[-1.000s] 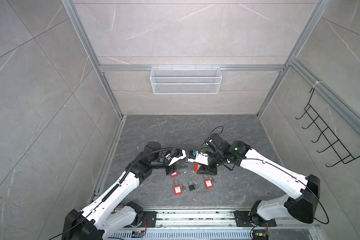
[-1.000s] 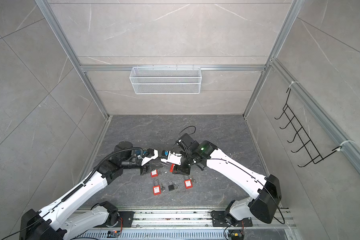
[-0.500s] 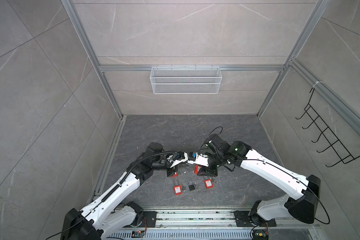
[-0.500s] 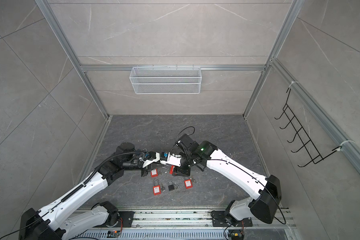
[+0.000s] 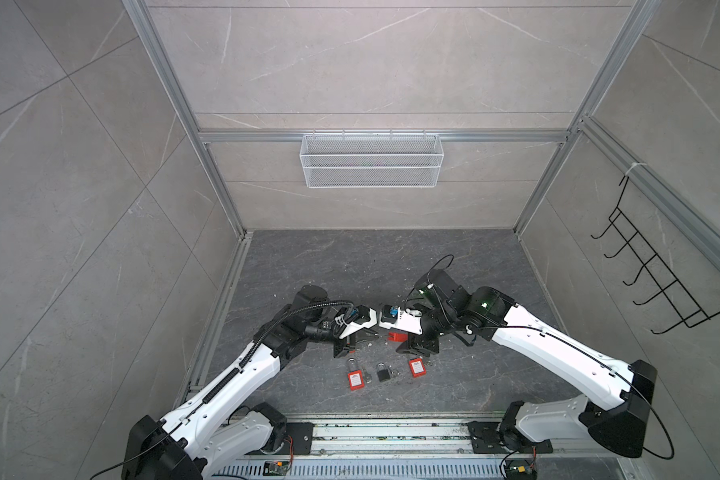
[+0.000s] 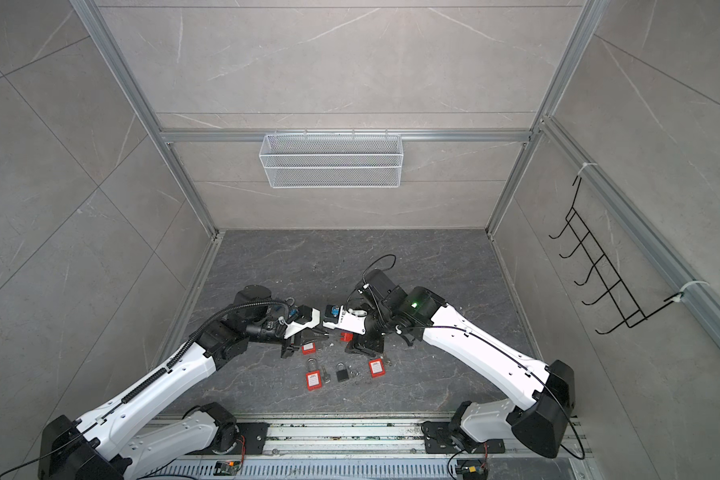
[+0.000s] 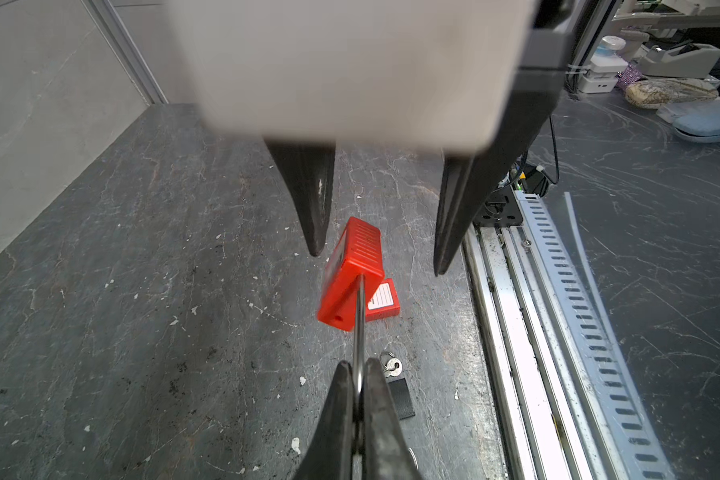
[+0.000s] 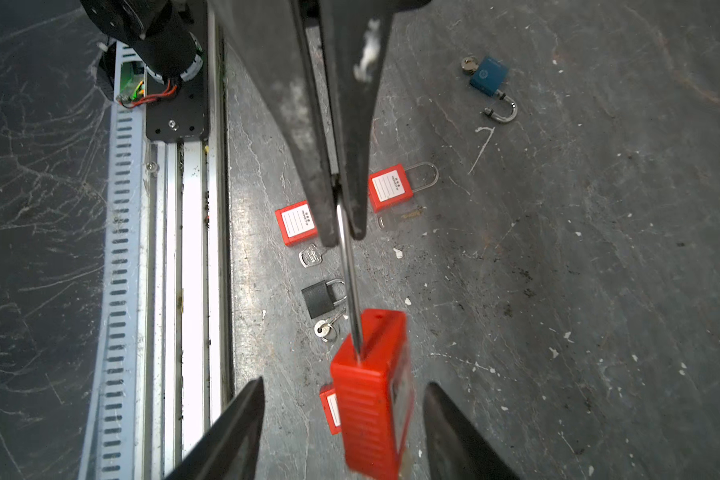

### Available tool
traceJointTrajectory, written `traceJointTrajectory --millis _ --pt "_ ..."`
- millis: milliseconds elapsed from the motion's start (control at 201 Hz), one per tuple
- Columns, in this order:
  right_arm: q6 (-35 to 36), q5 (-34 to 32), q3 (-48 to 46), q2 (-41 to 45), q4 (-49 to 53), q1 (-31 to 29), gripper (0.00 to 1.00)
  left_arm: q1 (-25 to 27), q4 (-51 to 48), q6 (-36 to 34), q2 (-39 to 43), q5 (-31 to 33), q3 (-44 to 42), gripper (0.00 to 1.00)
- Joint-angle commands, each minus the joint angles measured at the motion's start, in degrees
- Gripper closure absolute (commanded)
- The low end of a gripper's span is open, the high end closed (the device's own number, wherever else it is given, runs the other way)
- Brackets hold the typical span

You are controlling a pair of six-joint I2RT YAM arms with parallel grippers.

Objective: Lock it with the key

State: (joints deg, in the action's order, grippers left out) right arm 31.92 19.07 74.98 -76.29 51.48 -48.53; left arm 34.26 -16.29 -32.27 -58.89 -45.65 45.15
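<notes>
Left wrist view puts my left fingers (image 7: 337, 409) pressed tight together on the steel shackle (image 7: 359, 328) of a red padlock (image 7: 352, 270), which is held up clear of the tabletop (image 7: 142, 291). One shackle leg enters the body and the other hole sits empty. My right fingers (image 7: 314, 208) stand apart, one on each side of the red body, and the right wrist view shows a gap on both sides.

That same view gives me what the left wrist view shows only in part. A silver key (image 8: 309, 257) lies flat beside a second red padlock (image 8: 296, 222). A black padlock (image 8: 319, 297) has a ringed key (image 8: 325, 330) just beside it. A third red padlock (image 8: 391, 187) and a blue padlock (image 8: 488, 75) lie further off.

In both top views the held padlock is only a small red patch, too small to show the grip.
</notes>
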Motion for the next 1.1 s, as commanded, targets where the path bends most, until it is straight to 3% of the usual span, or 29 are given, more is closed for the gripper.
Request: traceJointTrajectory --millis 0,219,473,797,1091 --pt "0.0 2.0 -1.0 2.6 0.8 0.0 0.37 0.8 2.0 2.2 2.3 -3.6 1.8 1.0" --pt "1.1 1.7 -0.9 2.7 5.3 0.0 0.46 5.7 5.6 4.0 5.5 -0.8 -1.7 1.0" --pt "0.8 2.1 -0.8 2.1 6.9 0.0 0.61 6.2 6.9 5.1 6.3 -0.2 -2.0 1.0" --pt "-0.5 2.1 -3.0 3.2 5.7 -0.1 0.57 6.2 7.3 5.3 6.0 -0.4 -1.2 1.0" --pt "-0.7 0.8 -6.4 7.4 0.7 0.0 0.75 6.2 6.5 5.0 5.4 -1.1 -0.4 1.0"
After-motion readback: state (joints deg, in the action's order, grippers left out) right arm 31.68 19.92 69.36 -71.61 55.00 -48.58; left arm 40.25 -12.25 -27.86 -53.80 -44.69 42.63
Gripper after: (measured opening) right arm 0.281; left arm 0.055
